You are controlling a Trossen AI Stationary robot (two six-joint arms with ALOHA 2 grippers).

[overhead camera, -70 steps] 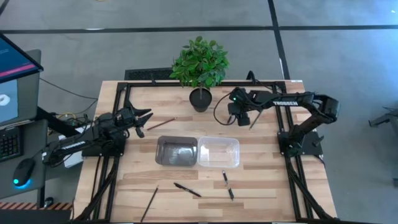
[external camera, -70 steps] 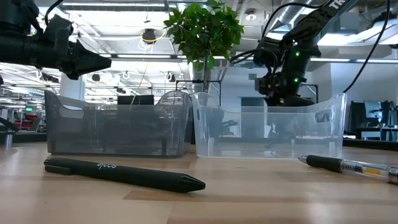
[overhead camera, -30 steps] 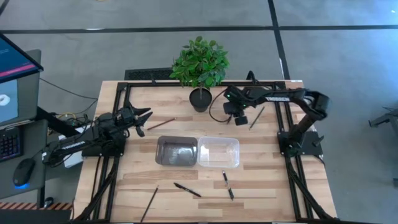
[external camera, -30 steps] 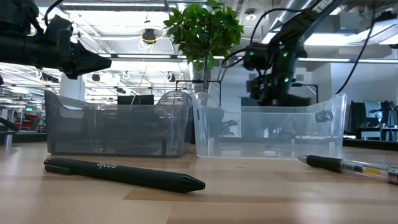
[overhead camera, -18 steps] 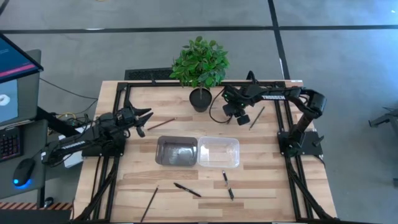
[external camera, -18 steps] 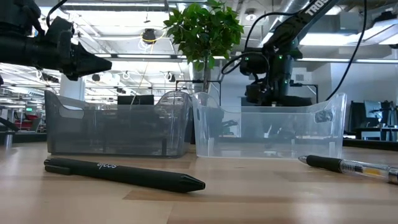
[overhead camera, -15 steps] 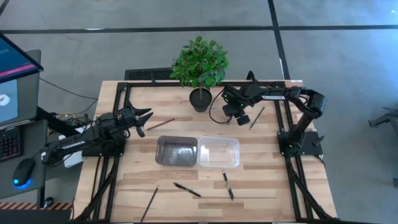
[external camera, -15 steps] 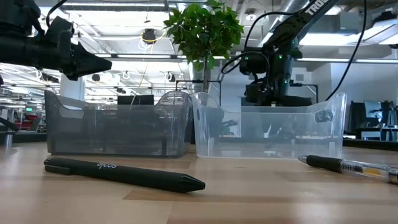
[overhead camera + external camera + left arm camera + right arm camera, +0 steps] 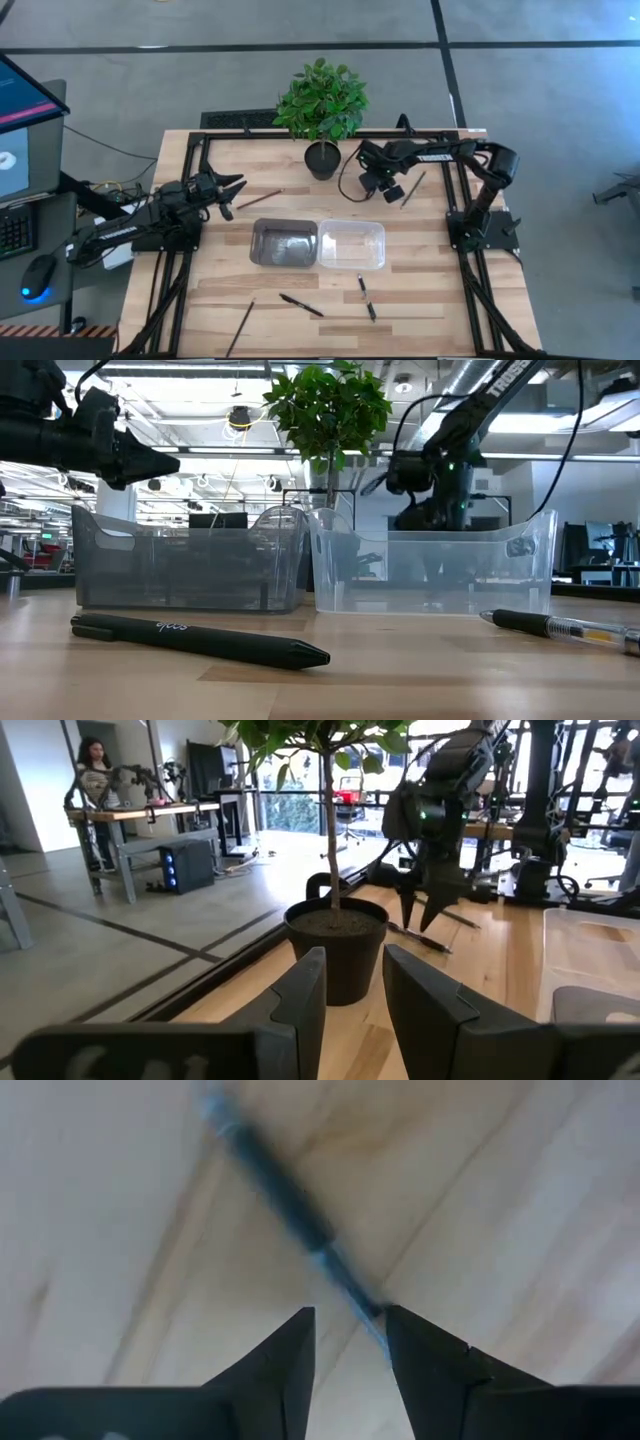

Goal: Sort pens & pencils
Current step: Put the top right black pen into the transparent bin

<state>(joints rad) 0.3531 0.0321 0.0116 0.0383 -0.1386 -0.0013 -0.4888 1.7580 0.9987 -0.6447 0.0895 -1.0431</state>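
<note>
One right pincer [image 9: 346, 1342] over pen [image 9: 285, 1190]

I see a pale, light-brown butcher-block wooden tabletop [image 9: 420, 300] with streaky grain and a black metal frame [image 9: 250, 132] round its edges. Both arms are matte black; the right hand [image 9: 385, 190] carries a small green light in the low view, and white lettering runs along its arm. The left hand [image 9: 236, 190] is plain black. At centre sit a smoky grey translucent plastic bin [image 9: 284, 243] and a clear colourless plastic bin [image 9: 351, 245]. The leafy green potted plant [image 9: 321, 98] stands in a black round pot [image 9: 323, 160]. The thin brown wooden pencils [image 9: 243, 327] have dark tips; the glossy black plastic pens [image 9: 200, 639] lie lower centre, one with faint grey lettering. The floor is grey with dark lines.
</note>
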